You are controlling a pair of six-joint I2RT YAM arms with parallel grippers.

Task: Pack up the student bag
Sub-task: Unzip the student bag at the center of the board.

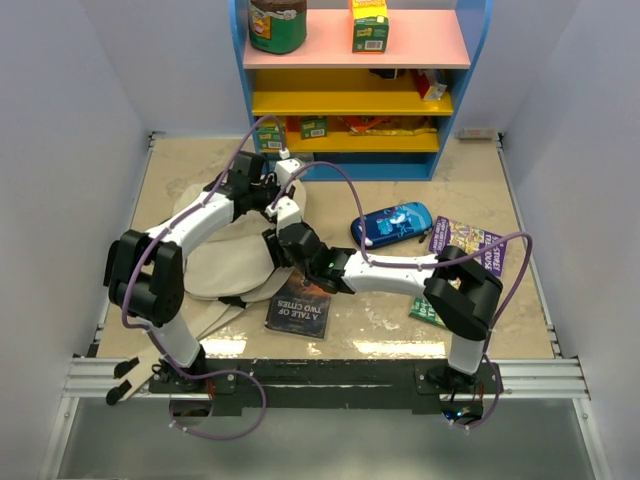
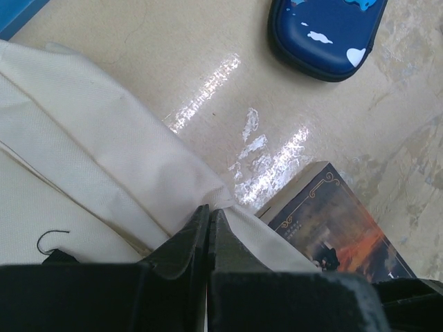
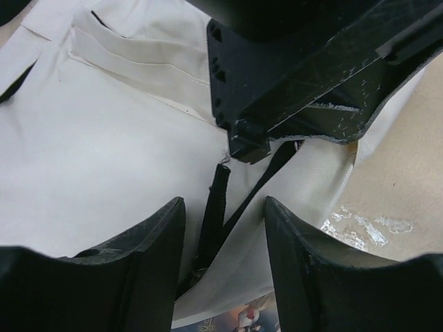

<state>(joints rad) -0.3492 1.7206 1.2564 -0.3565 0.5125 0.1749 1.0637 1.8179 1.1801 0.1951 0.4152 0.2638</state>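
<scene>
The student bag (image 1: 228, 268) is a beige canvas backpack lying flat at centre left. My left gripper (image 1: 283, 228) is shut, pinching a fold of the bag's fabric (image 2: 173, 173) at its right edge; its fingertips (image 2: 197, 225) meet on the cloth. My right gripper (image 1: 284, 252) is open just in front of it. Its jaws stand astride a black zipper strap (image 3: 214, 207) and the bag's beige edge (image 3: 297, 180), without closing on them. A dark book, A Tale of Two Cities (image 1: 300, 308), lies partly under the bag's edge and shows in the left wrist view (image 2: 339, 238).
A blue pencil case (image 1: 392, 222) lies right of the bag and shows in the left wrist view (image 2: 325, 31). A purple book (image 1: 470, 245) and a green book (image 1: 425, 310) lie under the right arm. A coloured shelf unit (image 1: 350, 80) with groceries stands at the back.
</scene>
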